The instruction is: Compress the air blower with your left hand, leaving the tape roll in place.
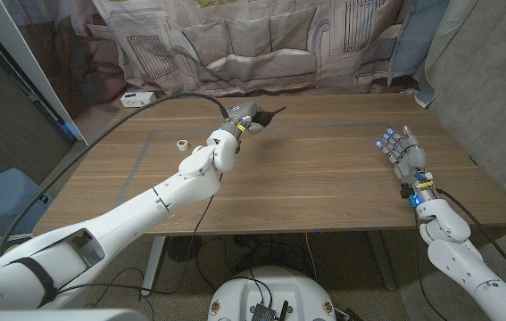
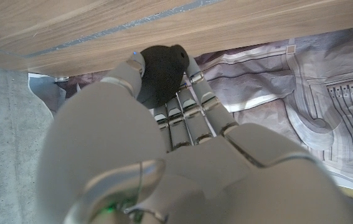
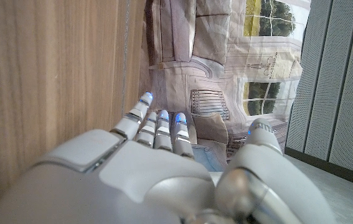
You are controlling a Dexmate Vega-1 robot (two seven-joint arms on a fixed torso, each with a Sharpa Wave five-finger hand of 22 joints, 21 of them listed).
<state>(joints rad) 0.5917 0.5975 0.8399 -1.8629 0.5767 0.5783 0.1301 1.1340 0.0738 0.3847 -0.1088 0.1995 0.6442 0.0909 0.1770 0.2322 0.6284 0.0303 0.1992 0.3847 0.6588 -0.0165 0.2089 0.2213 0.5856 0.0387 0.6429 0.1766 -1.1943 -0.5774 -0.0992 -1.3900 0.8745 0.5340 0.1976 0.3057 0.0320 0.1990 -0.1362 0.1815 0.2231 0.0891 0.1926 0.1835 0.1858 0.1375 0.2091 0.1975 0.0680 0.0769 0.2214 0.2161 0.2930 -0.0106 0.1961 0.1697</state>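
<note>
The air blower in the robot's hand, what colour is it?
Black; the air blower shows best in the left wrist view.

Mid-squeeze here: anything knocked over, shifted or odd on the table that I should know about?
Nothing stands out. The left hand grips the black air blower at the table's far side, nozzle pointing away. The small tape roll sits apart on the wooden table, untouched. The right hand holds nothing, fingers apart.

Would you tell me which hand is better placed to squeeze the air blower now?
The left hand: its fingers already wrap the black air blower at the table's far side. The right hand stands open, far off, holding nothing.
</note>
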